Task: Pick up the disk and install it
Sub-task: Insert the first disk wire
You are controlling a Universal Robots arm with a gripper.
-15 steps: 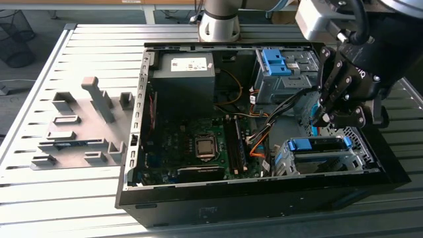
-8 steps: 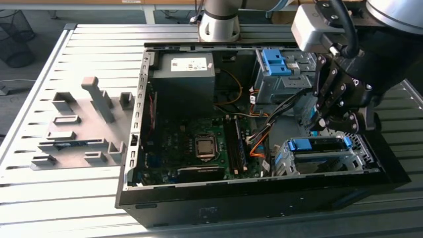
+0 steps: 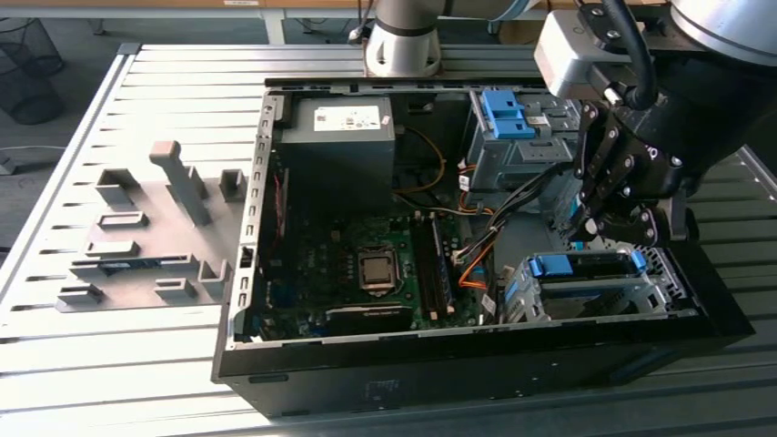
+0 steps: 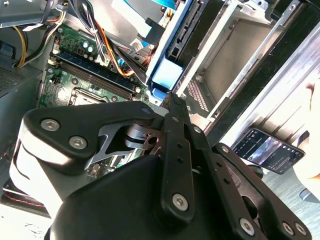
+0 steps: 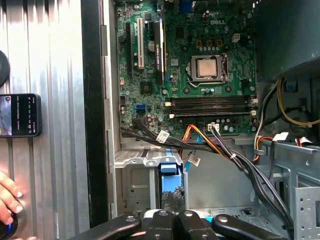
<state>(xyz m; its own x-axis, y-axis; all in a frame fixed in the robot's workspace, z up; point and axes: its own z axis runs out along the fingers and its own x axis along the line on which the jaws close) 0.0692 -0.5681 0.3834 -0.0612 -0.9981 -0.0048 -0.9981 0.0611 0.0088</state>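
Note:
The disk (image 3: 583,266), silver with a blue plastic frame, lies in the metal drive cage (image 3: 661,287) at the near corner of the open computer case, on the exterior view's right. My gripper (image 3: 598,238) comes down from above onto the disk's end. In the first wrist view the black fingers (image 5: 161,220) stand close together next to the blue frame (image 5: 169,177), so the gripper (image 5: 173,212) looks shut and empty. In the second wrist view the disk (image 4: 164,75) is seen edge-on just past the gripper (image 4: 172,102), beside the cage's silver wall (image 4: 225,65).
Inside the case are a green motherboard (image 3: 364,264), a grey power-supply box (image 3: 338,137), a bare blue bracket (image 3: 504,111) and cable bundles (image 5: 200,145). A grey fixture with blocks (image 3: 146,237) lies at the exterior view's left. A phone (image 5: 20,115) and a person's hand (image 5: 7,200) rest beside the case.

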